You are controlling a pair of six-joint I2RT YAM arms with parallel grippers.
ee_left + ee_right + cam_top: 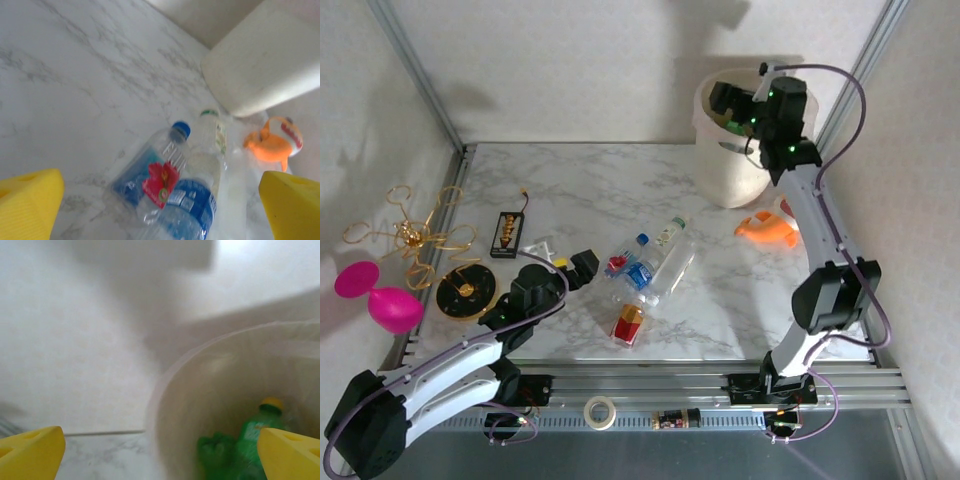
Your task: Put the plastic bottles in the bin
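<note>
1. Your right gripper (160, 457) hangs above the bin (728, 175), at one o'clock on the table (570, 190), jaws wide and empty.
2. A green bottle (257, 437) lies inside the bin, so that one is delivered.
3. Several clear bottles (655, 265) lie clustered at the table's centre, not yet collected.
4. Your left gripper (572, 268), jaws wide and empty, sits at nine o'clock of that cluster.

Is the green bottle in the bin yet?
In. The right wrist view shows the green bottle down inside the bin, below its rim.
</note>
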